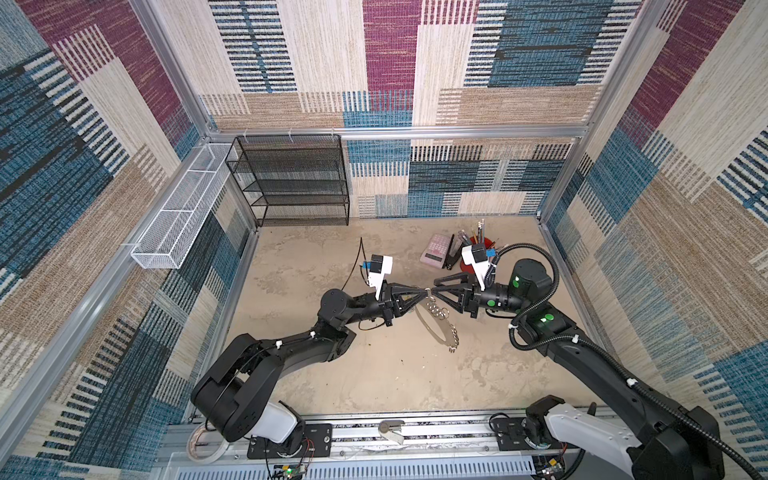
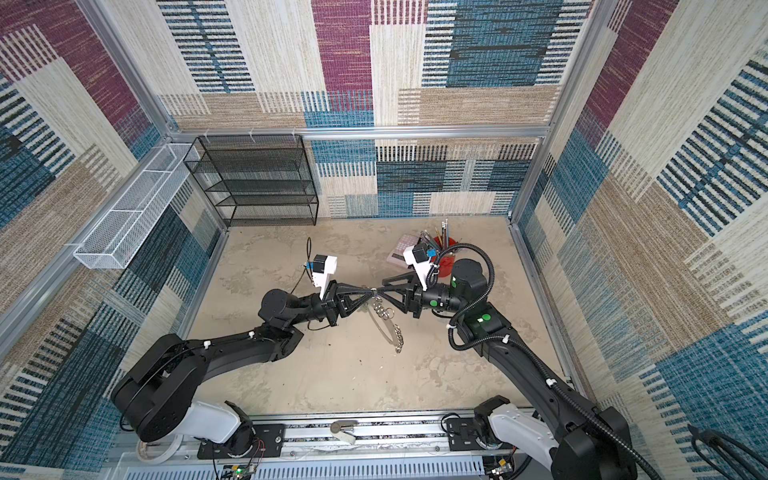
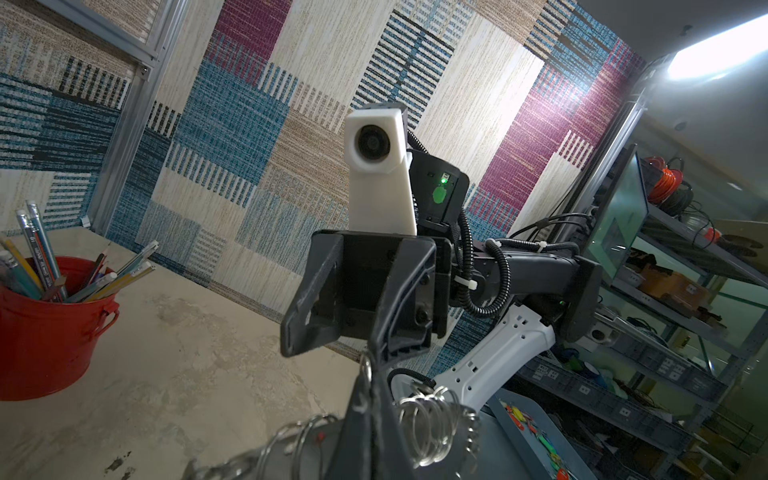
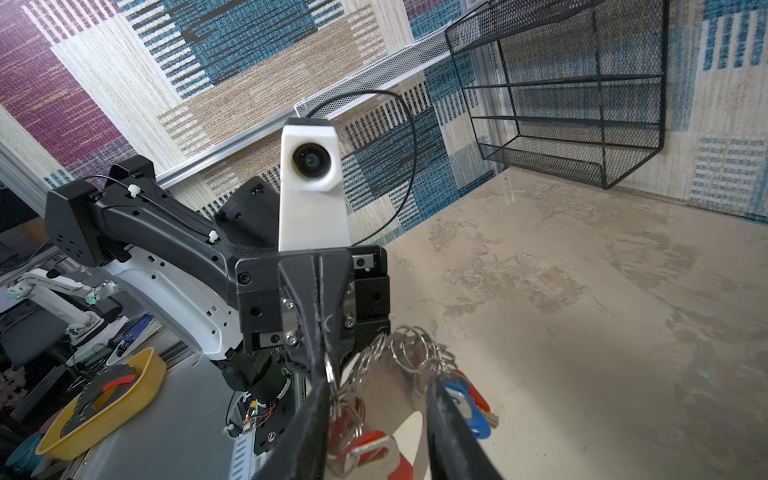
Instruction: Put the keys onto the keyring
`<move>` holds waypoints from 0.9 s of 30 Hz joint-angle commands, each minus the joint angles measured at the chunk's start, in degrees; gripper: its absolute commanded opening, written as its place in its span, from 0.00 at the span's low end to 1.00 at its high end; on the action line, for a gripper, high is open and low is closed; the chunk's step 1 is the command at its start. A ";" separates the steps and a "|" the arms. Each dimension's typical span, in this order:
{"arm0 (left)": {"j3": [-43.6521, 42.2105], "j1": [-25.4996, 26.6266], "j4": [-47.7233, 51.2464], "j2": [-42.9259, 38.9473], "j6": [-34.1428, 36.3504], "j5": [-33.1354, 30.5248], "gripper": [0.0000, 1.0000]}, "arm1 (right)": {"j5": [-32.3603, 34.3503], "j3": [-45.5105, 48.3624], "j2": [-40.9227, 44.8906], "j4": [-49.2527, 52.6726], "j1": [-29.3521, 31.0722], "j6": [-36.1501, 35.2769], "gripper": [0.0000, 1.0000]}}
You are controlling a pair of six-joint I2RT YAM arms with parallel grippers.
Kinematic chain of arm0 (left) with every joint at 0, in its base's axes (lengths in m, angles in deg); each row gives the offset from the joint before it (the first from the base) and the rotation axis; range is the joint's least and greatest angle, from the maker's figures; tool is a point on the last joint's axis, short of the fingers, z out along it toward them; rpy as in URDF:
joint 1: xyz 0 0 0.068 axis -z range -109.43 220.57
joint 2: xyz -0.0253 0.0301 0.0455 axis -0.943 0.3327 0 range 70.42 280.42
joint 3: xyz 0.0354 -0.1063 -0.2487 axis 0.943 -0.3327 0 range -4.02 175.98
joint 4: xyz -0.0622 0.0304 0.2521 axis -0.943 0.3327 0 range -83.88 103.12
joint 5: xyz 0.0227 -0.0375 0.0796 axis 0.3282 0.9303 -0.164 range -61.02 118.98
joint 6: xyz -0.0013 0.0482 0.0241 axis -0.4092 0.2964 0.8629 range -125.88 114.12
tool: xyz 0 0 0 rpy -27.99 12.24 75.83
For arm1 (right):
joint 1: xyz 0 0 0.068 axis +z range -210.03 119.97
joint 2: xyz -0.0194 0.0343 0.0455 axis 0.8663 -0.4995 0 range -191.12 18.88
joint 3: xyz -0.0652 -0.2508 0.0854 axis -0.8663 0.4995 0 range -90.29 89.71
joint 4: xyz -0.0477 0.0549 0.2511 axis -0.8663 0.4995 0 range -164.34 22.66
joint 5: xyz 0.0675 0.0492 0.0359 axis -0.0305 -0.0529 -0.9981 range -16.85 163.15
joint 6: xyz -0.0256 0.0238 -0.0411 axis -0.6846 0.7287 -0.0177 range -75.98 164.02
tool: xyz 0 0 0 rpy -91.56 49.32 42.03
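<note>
Red, blue keys (image 4: 473, 417) on keyring (image 4: 386, 409) half-hidden behind right gripper (image 4: 380, 384).

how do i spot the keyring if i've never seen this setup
Look to the middle of the beige tabletop, where the black left pincer and right pincer come tip to tip. From the left one hangs the keyring, a loop of flat grey band. Unlike the red pencil bucket and pink calculator behind, small silver split rings fringe it.

Bucket (image 3: 45, 332) behind keyring (image 1: 432, 331), beside calculator (image 1: 436, 249)
</note>
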 commanded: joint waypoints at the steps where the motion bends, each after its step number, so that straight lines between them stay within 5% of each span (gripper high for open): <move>1: 0.04 0.01 -3.10 -0.42 0.21 0.87 0.00 | -3.75 0.38 -0.61 -4.23 0.00 2.37 0.35; 27: 0.11 0.01 -3.05 0.38 0.73 1.42 0.00 | -8.59 3.01 -2.19 -11.19 0.09 7.12 0.04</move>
